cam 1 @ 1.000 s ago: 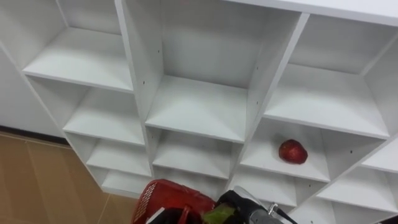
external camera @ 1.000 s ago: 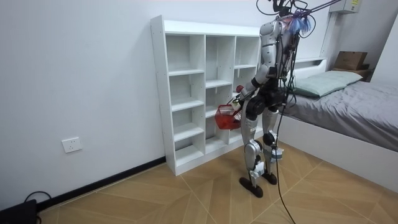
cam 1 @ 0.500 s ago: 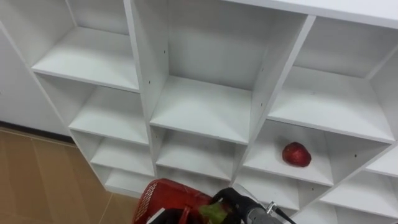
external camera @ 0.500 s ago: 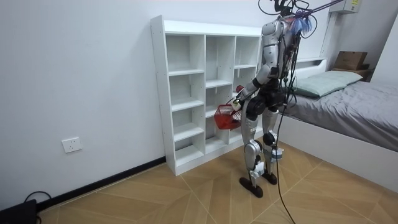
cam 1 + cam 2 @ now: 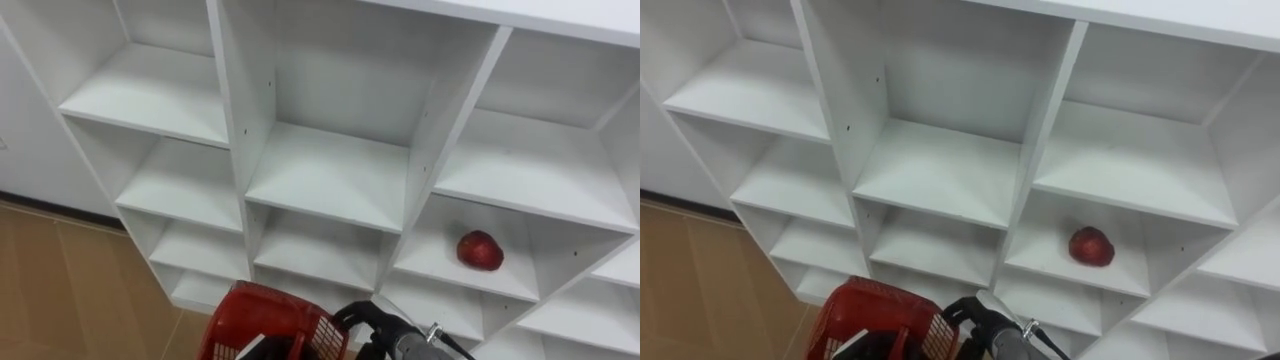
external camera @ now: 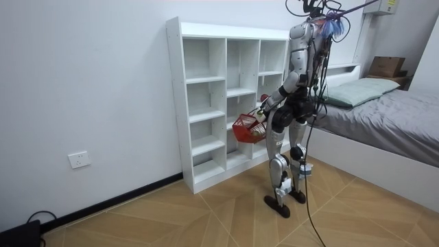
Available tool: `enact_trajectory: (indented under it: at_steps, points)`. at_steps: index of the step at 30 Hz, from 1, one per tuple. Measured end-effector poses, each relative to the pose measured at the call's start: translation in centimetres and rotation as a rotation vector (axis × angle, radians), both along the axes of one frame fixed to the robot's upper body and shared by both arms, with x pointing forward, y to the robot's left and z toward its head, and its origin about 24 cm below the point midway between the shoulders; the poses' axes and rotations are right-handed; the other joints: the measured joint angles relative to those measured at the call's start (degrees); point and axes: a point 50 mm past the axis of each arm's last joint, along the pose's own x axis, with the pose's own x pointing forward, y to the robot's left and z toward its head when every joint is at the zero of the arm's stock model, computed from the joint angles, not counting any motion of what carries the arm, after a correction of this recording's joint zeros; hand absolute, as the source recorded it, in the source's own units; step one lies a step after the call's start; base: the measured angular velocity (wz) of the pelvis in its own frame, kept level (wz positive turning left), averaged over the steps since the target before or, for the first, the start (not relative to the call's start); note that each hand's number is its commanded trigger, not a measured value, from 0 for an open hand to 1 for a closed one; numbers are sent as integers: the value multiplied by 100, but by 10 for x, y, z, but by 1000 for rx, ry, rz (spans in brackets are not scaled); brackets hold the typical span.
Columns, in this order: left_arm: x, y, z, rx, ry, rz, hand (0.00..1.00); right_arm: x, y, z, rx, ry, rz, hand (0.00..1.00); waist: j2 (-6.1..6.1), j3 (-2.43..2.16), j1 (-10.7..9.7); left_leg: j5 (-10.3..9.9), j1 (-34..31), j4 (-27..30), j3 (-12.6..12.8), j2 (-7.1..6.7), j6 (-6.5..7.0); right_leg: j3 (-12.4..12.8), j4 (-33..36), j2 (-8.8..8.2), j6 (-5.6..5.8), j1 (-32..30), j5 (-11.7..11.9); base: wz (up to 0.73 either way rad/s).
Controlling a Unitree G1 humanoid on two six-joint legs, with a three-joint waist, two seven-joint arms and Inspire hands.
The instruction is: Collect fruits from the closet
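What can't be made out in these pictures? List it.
Basket contents: cut off by the eye views' bottom edge; too small in the room view.
Right hand: partly cut off by that edge.
Left hand: too small in the room view.
Red fruit on the shelf: kind unclear, too small.

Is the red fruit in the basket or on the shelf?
On the shelf: the fruit lies there, away from the basket.

Fruit [image 5: 479, 250] in closet's [image 5: 330, 180] right compartment, basket [image 5: 262, 315] before closet
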Motion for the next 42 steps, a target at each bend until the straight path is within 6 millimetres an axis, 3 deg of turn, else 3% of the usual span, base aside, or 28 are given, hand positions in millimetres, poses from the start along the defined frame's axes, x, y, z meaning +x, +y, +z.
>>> enact_trajectory:
  at_steps: [22,31,37,42]
  points:
    - [2,3,0,14,-3,2,100,2,-4,1,11,-13,-48,0,-59,-21,-28,0,-68,42,-59,-1,0,-31,0,-11,-3,-22,-3,1]
    - [5,14,1,30,-8,57,100,19,-13,15,48,-118,-92,0,-31,-3,-174,0,-58,23,-35,1,0,-51,-29,-11,-3,-7,-4,-1]
    - [7,26,1,64,-18,122,100,21,-23,32,81,-232,-116,0,21,-14,-225,0,-12,29,93,18,0,61,-74,8,-7,7,2,-8]
    - [6,36,0,82,-11,196,100,14,-32,35,56,-267,-120,0,145,-63,-334,-25,45,-25,252,80,21,82,-68,11,-6,5,3,-9]
